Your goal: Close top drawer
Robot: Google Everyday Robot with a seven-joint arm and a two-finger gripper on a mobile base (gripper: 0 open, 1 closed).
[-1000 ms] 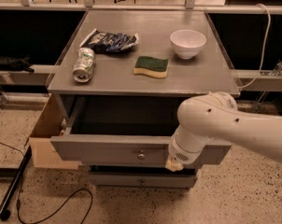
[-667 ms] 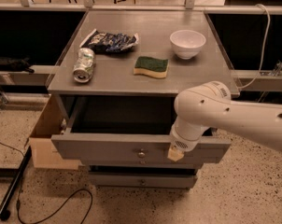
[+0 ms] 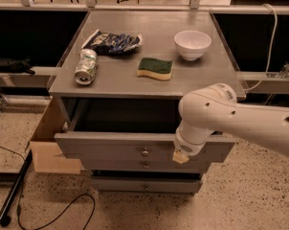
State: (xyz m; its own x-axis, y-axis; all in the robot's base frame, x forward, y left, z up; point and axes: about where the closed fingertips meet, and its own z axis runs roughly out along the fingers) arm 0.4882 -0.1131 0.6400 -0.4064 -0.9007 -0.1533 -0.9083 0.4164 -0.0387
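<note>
A grey cabinet (image 3: 70,114) stands on a speckled stone floor (image 3: 259,195), and its tabletop (image 3: 135,85) is painted the same flat grey. An open cardboard box (image 3: 49,150) sits against the cabinet's left side. Further left, a black pole (image 3: 15,188) lies on the floor with a thin black cable (image 3: 87,195) looping near it. Dark recesses with pale rails (image 3: 20,76) run behind the cabinet, and a white cable (image 3: 271,32) hangs to its right. The light is warm and dim. The gripper (image 3: 181,156) sits at the cabinet's front, right of centre.
</note>
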